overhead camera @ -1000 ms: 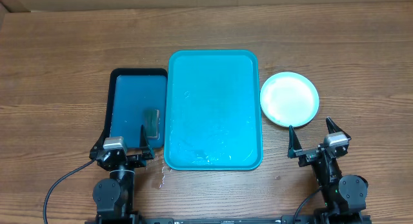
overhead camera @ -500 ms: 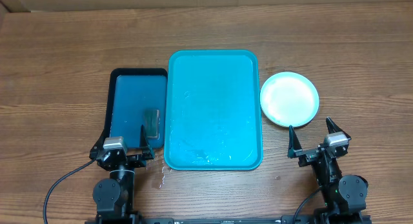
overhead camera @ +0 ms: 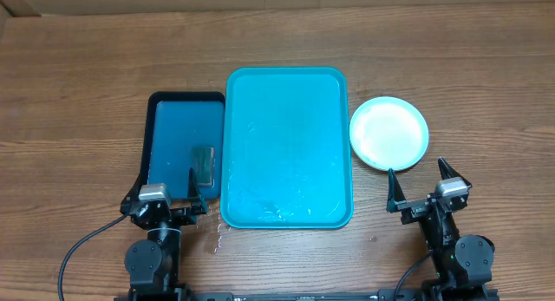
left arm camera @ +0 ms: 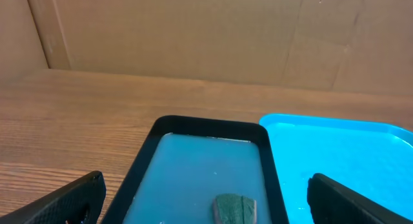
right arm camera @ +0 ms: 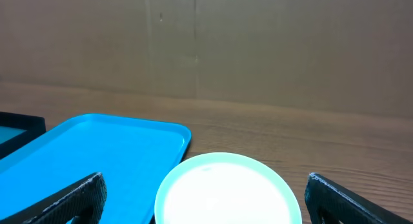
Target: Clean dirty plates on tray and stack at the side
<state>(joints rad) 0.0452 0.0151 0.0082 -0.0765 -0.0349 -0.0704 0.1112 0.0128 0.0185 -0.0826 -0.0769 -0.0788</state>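
From overhead we see the turquoise tray [overhead camera: 288, 145] at centre, with the plates [overhead camera: 388, 133] just off its 3 o'clock edge, showing as one pale disc. The left gripper [overhead camera: 167, 183] and right gripper [overhead camera: 416, 179] both gape wide, holding nothing. Our left wrist view shows a green sponge [left arm camera: 235, 208] in the dark blue tray [left arm camera: 145, 166]. Our right wrist view has the plates [right arm camera: 226, 188] at 6 o'clock.

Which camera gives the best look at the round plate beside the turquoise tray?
The overhead view: the whole plate shows, on the table right of the tray. The right wrist view cuts off its near edge; the left wrist view misses it entirely.
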